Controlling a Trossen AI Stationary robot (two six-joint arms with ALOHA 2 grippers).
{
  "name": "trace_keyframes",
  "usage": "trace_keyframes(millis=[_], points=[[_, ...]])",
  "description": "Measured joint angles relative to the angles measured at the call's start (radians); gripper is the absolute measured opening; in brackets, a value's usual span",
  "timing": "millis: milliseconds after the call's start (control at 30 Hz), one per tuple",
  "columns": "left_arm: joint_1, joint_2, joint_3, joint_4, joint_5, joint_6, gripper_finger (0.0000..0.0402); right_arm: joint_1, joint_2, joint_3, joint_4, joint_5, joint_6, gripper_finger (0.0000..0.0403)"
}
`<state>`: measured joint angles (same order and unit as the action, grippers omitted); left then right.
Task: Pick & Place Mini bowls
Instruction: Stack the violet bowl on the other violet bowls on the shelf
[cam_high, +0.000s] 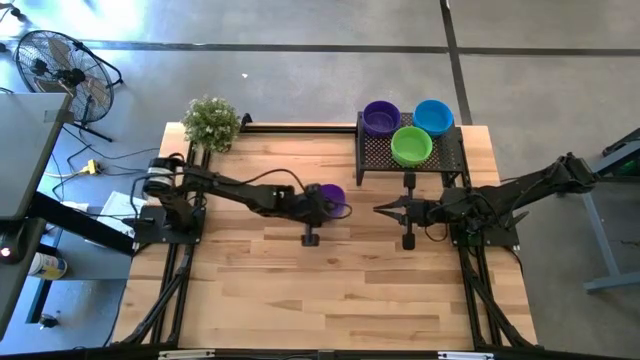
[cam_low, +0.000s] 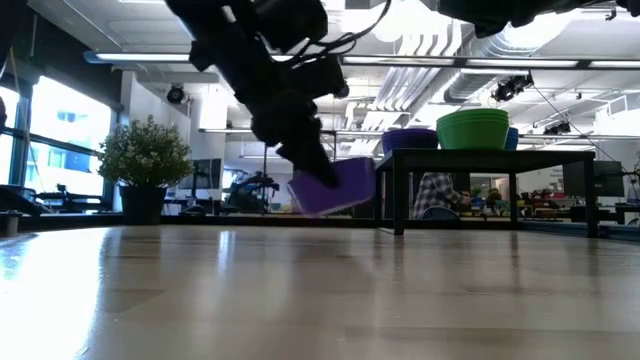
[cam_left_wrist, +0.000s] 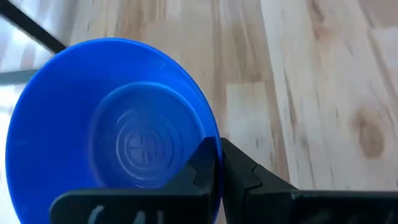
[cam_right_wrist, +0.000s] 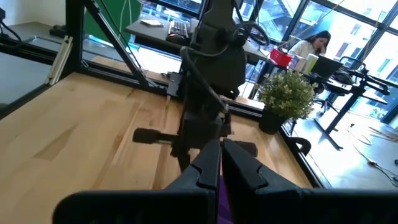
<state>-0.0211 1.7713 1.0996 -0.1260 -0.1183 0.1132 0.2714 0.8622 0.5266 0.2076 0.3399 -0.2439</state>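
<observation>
Both arms are looking dark, pretty much black all over, built from slim jointed segments with loose black cables looping along them. The left gripper (cam_high: 322, 206) and the right gripper (cam_high: 385, 209) are showing matte black wedge-shaped fingers (cam_left_wrist: 249, 174), and there's a faint scrawled marking sitting on the left wrist's crossbar.

Hidden / cut off
Held bowl (cam_left_wrist: 112, 121): near rim cut by frame edge in left wrist view. Left gripper (cam_high: 322, 205) tips hidden under its own wrist overhead.
</observation>
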Motion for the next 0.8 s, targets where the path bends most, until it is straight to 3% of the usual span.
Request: trace_keyframes(millis=[233,533,800], points=[[0.001,0.084,0.043,-0.03,0.002,0.003,0.0006,0.0,0.002,0.0,-0.01,-0.005,0.0,0.0007],[0.001,0.084,0.061,-0.137,0.096,-0.009,0.0065,0.0,0.001,0.0,-0.01,-0.003,0.0,0.0007],[0.0,0.009,0.084,-0.246,0.102,0.045,0.0038,-0.001,0.011,0.0,-0.011,-0.002,0.001,0.0007]])
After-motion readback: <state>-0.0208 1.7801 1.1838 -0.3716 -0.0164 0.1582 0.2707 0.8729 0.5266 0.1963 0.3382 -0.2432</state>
